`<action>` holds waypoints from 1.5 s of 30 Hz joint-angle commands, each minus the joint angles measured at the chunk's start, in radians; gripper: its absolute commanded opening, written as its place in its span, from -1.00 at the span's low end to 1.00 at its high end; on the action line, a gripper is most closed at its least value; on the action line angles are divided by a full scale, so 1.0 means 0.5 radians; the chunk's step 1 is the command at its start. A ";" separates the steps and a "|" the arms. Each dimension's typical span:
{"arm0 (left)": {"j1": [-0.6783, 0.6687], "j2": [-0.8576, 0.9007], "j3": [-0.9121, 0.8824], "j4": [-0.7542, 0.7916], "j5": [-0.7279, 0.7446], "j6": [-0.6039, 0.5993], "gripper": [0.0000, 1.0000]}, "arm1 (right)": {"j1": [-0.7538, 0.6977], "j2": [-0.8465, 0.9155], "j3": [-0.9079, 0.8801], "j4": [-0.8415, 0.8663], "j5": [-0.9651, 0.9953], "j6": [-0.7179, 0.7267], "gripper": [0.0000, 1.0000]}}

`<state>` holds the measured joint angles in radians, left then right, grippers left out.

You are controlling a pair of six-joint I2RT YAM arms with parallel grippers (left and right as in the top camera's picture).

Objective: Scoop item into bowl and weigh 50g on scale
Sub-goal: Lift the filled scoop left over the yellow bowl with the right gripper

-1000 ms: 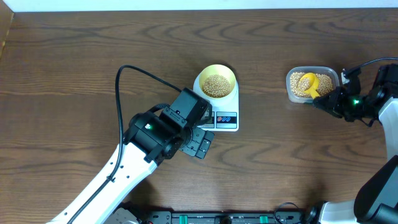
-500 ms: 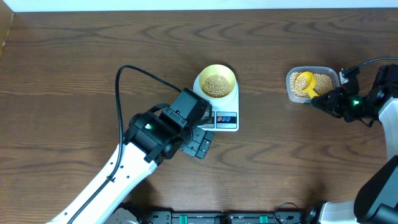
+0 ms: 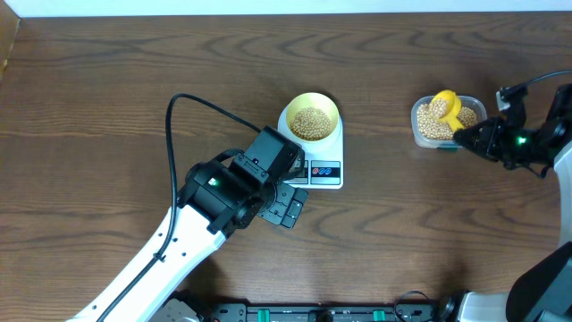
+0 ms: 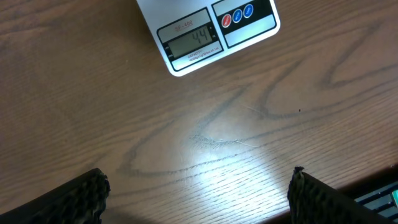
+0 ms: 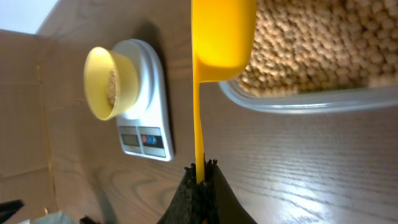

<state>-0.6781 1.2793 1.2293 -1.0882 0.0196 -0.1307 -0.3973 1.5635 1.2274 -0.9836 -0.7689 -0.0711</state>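
Observation:
The pale-yellow bowl (image 3: 333,108) stands on the white scale (image 3: 326,172) and holds tan beans (image 3: 311,123). The scale's display (image 4: 191,42) reads 44. My left gripper (image 3: 288,204) hovers open just in front of the scale, its fingers (image 4: 81,196) wide apart over bare wood. My right gripper (image 3: 465,137) is shut on the thin handle of the yellow scoop (image 3: 444,107). The scoop's head (image 5: 221,37) hangs over the clear tub (image 5: 298,102) of beans (image 5: 311,43). The right wrist view also shows the bowl (image 5: 93,84) on the scale (image 5: 149,93) farther off.
The clear tub (image 3: 416,117) sits at the right of the wooden table, well apart from the scale. A black cable (image 3: 192,103) loops over the left arm. The table's front edge shows at the bottom right of the left wrist view.
The right gripper has risen, lifting the scoop's head out of the tub. The left arm, bowl and scale have not moved.

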 commanded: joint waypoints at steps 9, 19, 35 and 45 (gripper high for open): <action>-0.005 -0.008 0.048 0.001 -0.025 0.011 0.89 | 0.074 -0.047 0.140 0.016 -0.368 -0.056 -0.98; -0.005 -0.008 0.048 0.001 -0.025 0.011 0.89 | 0.343 -0.047 0.141 0.214 -0.421 0.014 -0.98; -0.005 -0.008 0.048 0.001 -0.024 0.011 0.89 | 0.710 -0.045 0.169 0.615 -0.366 0.076 -0.98; -0.005 -0.008 0.048 0.001 -0.024 0.011 0.89 | 0.880 -0.045 0.169 0.689 -0.368 0.149 -0.98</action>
<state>-0.6781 1.2793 1.2293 -1.0882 0.0196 -0.1307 0.0200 1.5620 1.2896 -0.6384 -0.9424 -0.0135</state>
